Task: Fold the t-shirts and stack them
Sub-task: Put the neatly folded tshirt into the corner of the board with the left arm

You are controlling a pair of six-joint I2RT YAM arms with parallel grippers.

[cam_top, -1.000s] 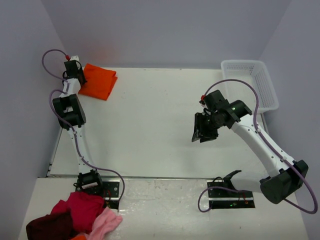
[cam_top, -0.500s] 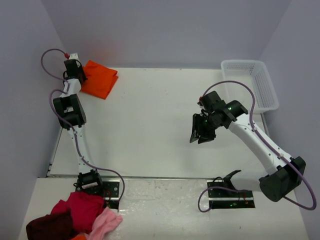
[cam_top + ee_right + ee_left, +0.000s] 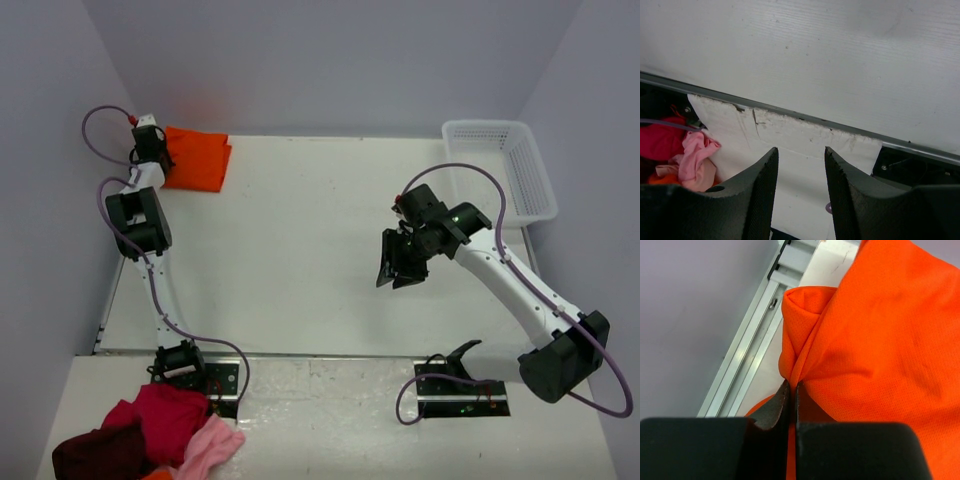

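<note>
A folded bright orange t-shirt [image 3: 196,160] lies at the table's far left corner. My left gripper [image 3: 158,152] is shut on its left edge; in the left wrist view a pinch of the orange t-shirt [image 3: 880,340] rises from between the closed fingertips of the left gripper [image 3: 792,386]. My right gripper [image 3: 396,277] hangs above the table's right middle, open, with nothing between its fingers [image 3: 765,175]; in its own view the right gripper [image 3: 801,152] looks down on the table's near edge.
A white mesh basket [image 3: 500,165] stands at the far right. A heap of red, maroon and pink clothes [image 3: 150,435] lies in front of the left base, also seen as clothes [image 3: 675,150] in the right wrist view. A metal rail [image 3: 747,347] runs along the table's left edge.
The left gripper has pulled the orange t-shirt's edge toward the front left, and the shirt now lies squarer to the table edge. The right gripper has drifted slightly left.
</note>
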